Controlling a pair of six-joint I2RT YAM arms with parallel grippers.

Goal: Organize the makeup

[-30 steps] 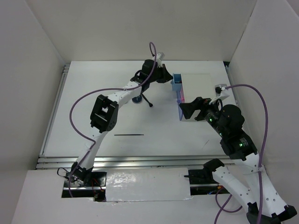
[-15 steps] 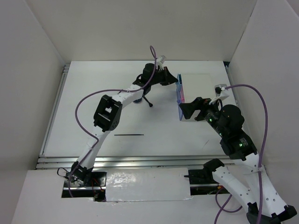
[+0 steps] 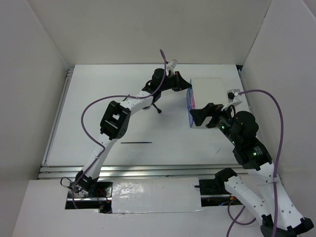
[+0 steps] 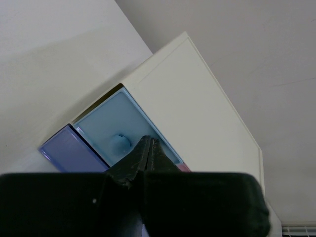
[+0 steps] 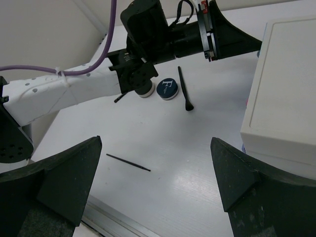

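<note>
My left gripper [image 3: 184, 85] is at the white drawer box [image 3: 213, 98]. Its fingertips [image 4: 147, 141] are shut together against the light-blue drawer front [image 4: 113, 126], just right of that drawer's round knob [image 4: 120, 143]. Nothing shows between them. The makeup lies on the table: a blue-topped round compact [image 5: 168, 89], a second round compact [image 5: 145, 92] half under the left arm, a black brush [image 5: 184, 90] and a thin black pencil [image 5: 128, 162]. My right gripper [image 5: 156, 140] hangs open and empty above the table, near the box's front corner.
A purple drawer front [image 4: 74, 150] sits beside the light-blue one, with a sliver of pink one at the far side. The left arm [image 3: 116, 118] stretches across the table's middle. White walls enclose the table on three sides. A metal rail [image 3: 123, 170] runs along the near edge.
The left gripper has moved right toward the box, and the light-blue drawer that stuck out now sits flush with the others. The right arm has not moved.
</note>
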